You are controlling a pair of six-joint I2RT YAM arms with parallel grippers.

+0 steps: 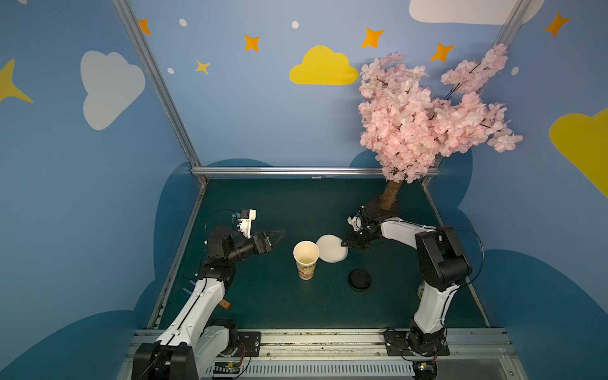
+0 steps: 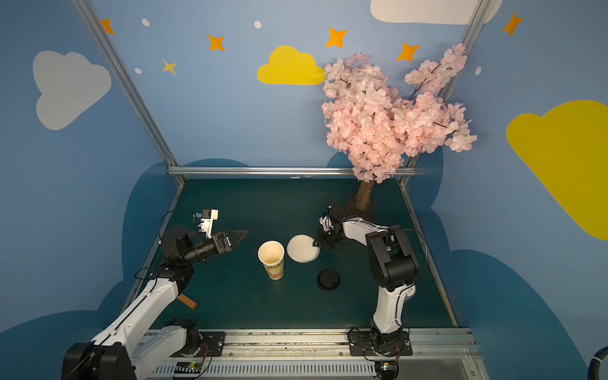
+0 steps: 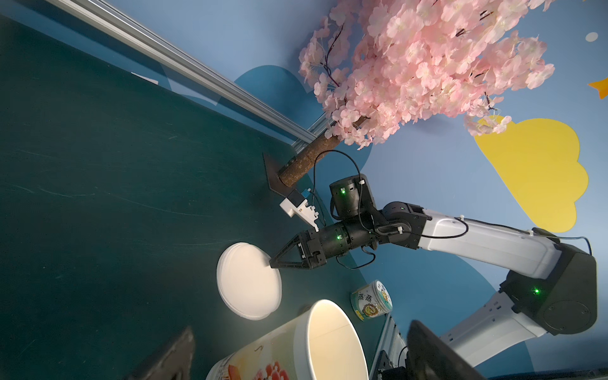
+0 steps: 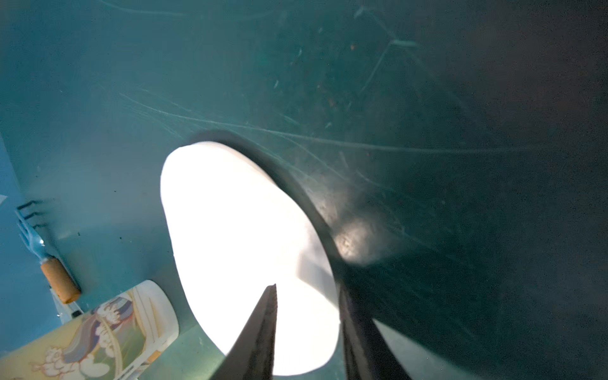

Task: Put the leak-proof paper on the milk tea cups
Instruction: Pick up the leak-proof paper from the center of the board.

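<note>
The milk tea cup (image 1: pixel 306 260) (image 2: pixel 271 260) stands upright and uncovered in the middle of the green table; it is white with orange print and a cream inside. The leak-proof paper (image 1: pixel 331 248) (image 2: pixel 302 248) lies just behind and to the right of the cup, a low stack of white discs (image 3: pixel 248 279). My right gripper (image 1: pixel 343 243) (image 4: pixel 307 286) is down at the stack's right edge. One finger is over the white paper (image 4: pixel 237 246) and the other at its rim, with a gap between them. My left gripper (image 1: pixel 276 240) (image 3: pixel 299 355) hovers open left of the cup (image 3: pixel 296 345), holding nothing.
A black round lid (image 1: pixel 359 279) lies right of the cup, nearer the front. A green-and-white tin (image 3: pixel 371 301) stands behind the right arm's base. The pink blossom tree (image 1: pixel 421 115) rises at the back right. A blue fork with a cork handle (image 4: pixel 59 283) lies by the left arm.
</note>
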